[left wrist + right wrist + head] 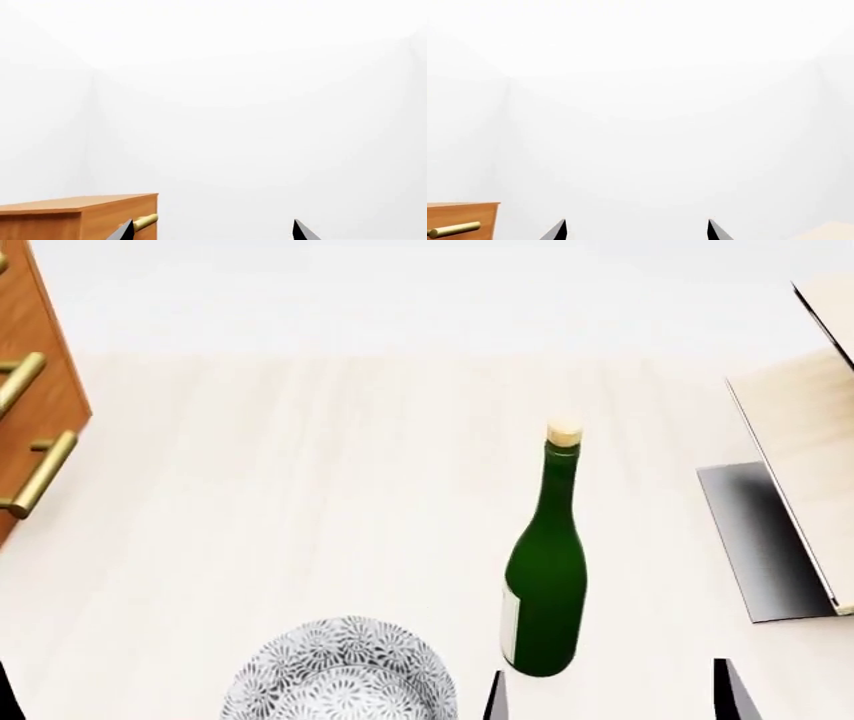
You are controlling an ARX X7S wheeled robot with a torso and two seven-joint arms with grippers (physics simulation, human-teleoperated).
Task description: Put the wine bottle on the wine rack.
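The wine bottle (547,570) stands upright on the pale floor in the head view, dark green with a tan cork and a white label low on its side. The wine rack (801,455), slanted light wood boards on a grey metal base, stands at the right edge, apart from the bottle. My right gripper (610,698) shows only two dark fingertips at the bottom edge. It is open, just short of the bottle's base and slightly to its right. My left gripper (213,232) is open with nothing between its tips. The right wrist view shows the right gripper (636,231) open and empty.
An orange-brown drawer cabinet (34,390) with brass handles (40,475) stands at the far left; it also shows as cabinet (80,215) and cabinet (460,220). A grey patterned plate (340,680) lies low in the head view, left of the bottle.
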